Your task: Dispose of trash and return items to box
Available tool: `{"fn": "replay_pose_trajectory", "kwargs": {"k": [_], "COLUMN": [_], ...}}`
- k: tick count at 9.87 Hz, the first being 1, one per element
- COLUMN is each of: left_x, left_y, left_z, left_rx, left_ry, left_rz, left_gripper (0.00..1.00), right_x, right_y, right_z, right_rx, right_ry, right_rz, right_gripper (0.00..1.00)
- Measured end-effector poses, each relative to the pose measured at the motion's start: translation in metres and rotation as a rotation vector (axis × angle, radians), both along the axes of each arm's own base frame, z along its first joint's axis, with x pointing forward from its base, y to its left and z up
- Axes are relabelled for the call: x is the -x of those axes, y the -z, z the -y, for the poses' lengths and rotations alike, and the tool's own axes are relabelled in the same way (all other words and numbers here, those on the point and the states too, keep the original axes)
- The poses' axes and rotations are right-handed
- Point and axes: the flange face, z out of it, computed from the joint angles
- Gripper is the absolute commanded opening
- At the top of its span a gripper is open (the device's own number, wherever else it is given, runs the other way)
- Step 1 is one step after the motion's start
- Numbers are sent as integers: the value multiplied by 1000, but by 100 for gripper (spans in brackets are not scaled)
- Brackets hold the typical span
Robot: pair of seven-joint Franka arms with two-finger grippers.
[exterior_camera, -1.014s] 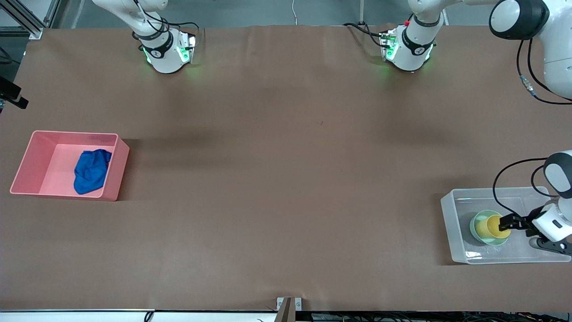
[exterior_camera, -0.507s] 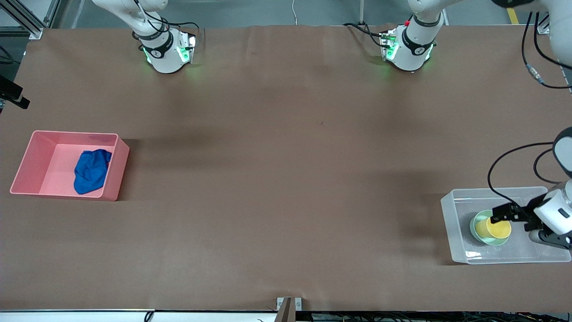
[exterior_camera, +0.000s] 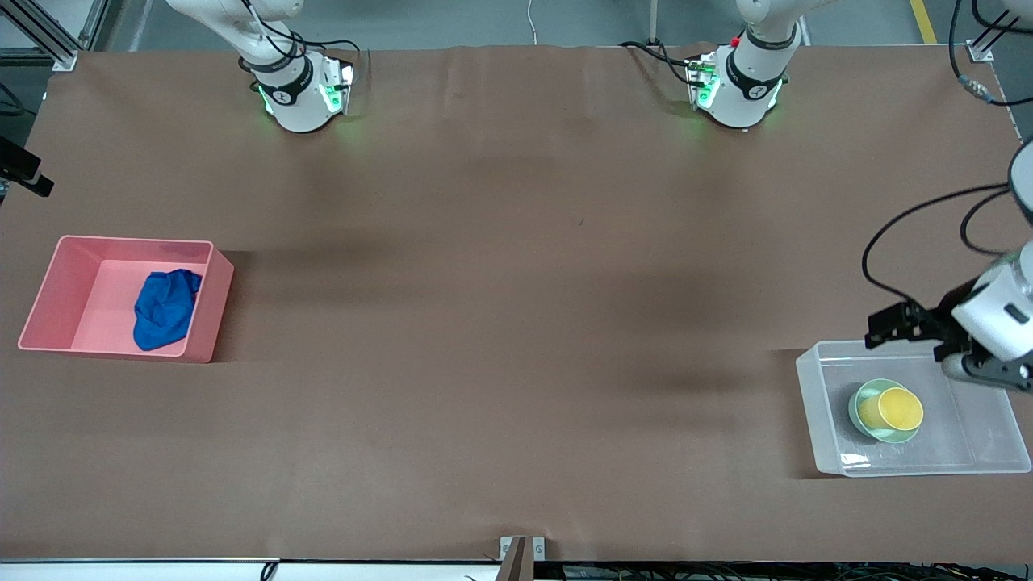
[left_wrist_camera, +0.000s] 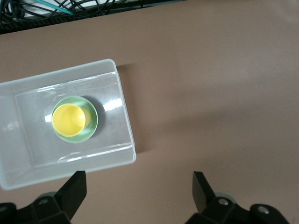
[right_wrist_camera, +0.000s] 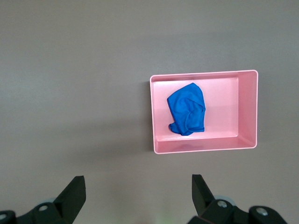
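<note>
Front: blue cloth [exterior_camera: 165, 309] in pink bin [exterior_camera: 203, 307] at the right arm's end; yellow cup [exterior_camera: 891, 409] nested in green bowl [exterior_camera: 863, 401] inside clear box [exterior_camera: 823, 403] at the left arm's end; left gripper [exterior_camera: 888, 327] above the box rim, empty.
Left wrist: jaws wide, nothing held; cup and bowl in box.
Right wrist: right gripper [right_wrist_camera: 135, 198] wide, empty, high over table beside the bin.
Looks like all sorting is done; next is just parking both arms.

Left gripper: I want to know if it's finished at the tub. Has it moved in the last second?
Yes. The left gripper, open and empty, has risen away from the yellow cup toward the clear tub's rim nearest the robots' bases.
</note>
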Motion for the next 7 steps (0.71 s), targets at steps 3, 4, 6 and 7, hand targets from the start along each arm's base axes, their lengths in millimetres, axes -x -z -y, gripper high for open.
{"fn": "replay_pose_trajectory", "kwargs": {"k": [3,4,6,7], "left_x": [43,55,75,82], "left_y": [-64,-81,-106,-113], "left_z": [13,16,19,21], "left_rx": [-22,-31,-41,-39], "left_ry": [-4,-6,-16,-22], "left_rz": [-7,3,9,10], "left_gripper": [100,100,100,100], "right_x": [0,0,0,0], "right_y": [0,0,0,0], "right_z": [0,0,0,0], "right_rx": [0,0,0,0], "right_ry": [0,0,0,0], "right_rz": [0,0,-1,-1], "right_gripper": [100,100,100,100]}}
